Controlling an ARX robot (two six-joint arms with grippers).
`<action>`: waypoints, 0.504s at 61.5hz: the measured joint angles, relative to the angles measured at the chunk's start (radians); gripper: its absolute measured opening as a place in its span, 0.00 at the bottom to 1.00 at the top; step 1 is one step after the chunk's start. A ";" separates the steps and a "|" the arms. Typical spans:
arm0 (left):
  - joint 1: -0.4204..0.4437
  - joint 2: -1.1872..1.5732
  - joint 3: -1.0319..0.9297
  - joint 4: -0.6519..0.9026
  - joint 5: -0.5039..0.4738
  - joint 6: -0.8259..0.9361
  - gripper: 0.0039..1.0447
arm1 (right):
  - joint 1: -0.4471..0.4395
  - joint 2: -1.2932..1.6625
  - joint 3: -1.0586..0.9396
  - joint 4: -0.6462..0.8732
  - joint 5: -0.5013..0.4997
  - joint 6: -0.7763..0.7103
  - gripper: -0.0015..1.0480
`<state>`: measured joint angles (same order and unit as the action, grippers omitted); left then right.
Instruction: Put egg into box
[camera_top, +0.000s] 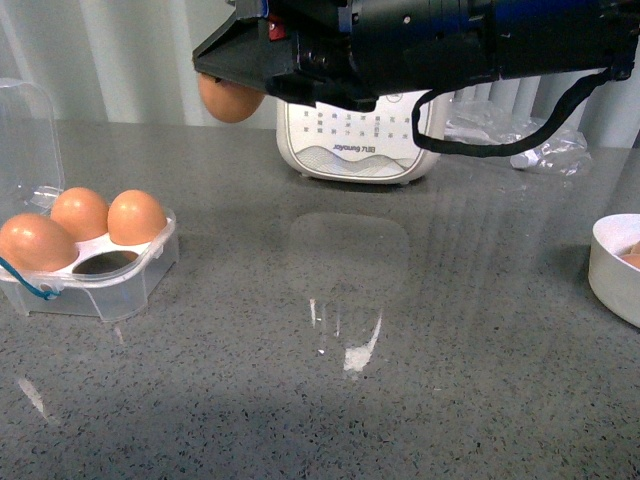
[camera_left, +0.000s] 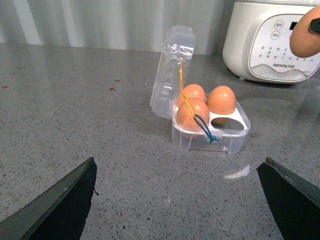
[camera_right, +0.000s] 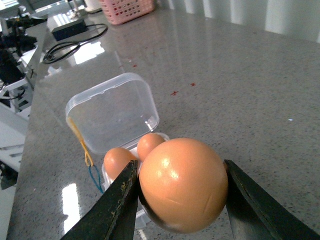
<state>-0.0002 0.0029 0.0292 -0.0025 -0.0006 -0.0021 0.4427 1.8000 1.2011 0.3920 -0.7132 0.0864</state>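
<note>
The box (camera_top: 130, 285) sits at nine o'clock on the counter (camera_top: 420, 380), lid up, with three seated eggs (camera_top: 135, 217) and the empty cell (camera_top: 105, 262) at its five o'clock. The left tool (camera_left: 180, 200) is spread wide and holds nothing. At one o'clock above the box, the right tool (camera_right: 182, 212) clamps the egg (camera_top: 228, 100) in mid-air. Lowered off-centre, it could crack against a neighbour or the rim, or shove the light box.

Orange-brown egg (camera_right: 182, 185), clear box (camera_left: 232, 140) w/ blue cord (camera_left: 206, 131), grey speckled table (camera_top: 450, 400).

bowl (camera_top: 606, 266) cropped, egg (camera_top: 228, 102) seemingly half hidden
</note>
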 joint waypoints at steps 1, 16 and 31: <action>0.000 0.000 0.000 0.000 0.000 0.000 0.94 | 0.001 0.002 0.000 0.000 -0.007 -0.003 0.40; 0.000 0.000 0.000 0.000 0.000 0.000 0.94 | 0.043 0.045 0.032 -0.092 -0.092 -0.113 0.40; 0.000 0.000 0.000 0.000 0.000 0.000 0.94 | 0.098 0.105 0.111 -0.171 -0.128 -0.179 0.40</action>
<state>-0.0002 0.0029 0.0292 -0.0025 -0.0006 -0.0021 0.5411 1.9053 1.3125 0.2214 -0.8410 -0.0925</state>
